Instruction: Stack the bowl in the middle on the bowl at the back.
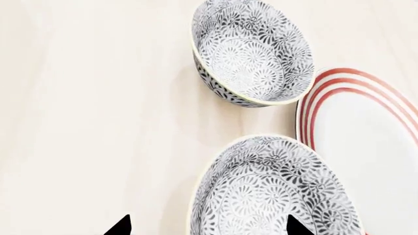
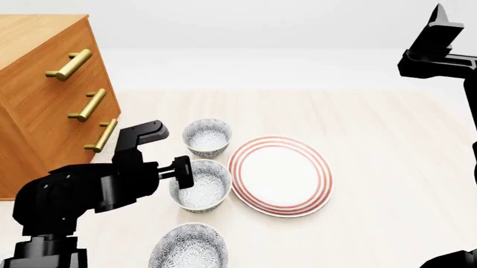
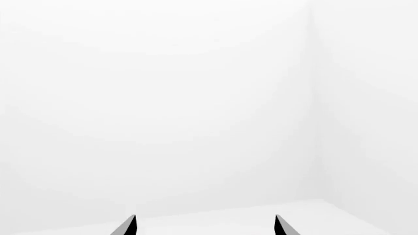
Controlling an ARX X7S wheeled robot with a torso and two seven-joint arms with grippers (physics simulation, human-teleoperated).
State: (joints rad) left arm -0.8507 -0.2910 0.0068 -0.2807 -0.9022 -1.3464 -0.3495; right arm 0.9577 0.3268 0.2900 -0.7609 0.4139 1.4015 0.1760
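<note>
Left gripper [image 2: 181,174] jaws spread, straddling the near-left rim of the bowl in the middle [image 2: 201,186], no grip yet. The bowl at the back [image 2: 207,137] sits just behind it; plate [image 2: 281,175] close on the right.

Next: drop lower, pinch the rim wall square, lift clear before moving back (plate rim is close).

Fingertip-to-rim contact probably absent, but left wrist view crops the tips. Right gripper [image 3: 204,226] parted, raised high, idle.

No legible text or markings anywhere.
</note>
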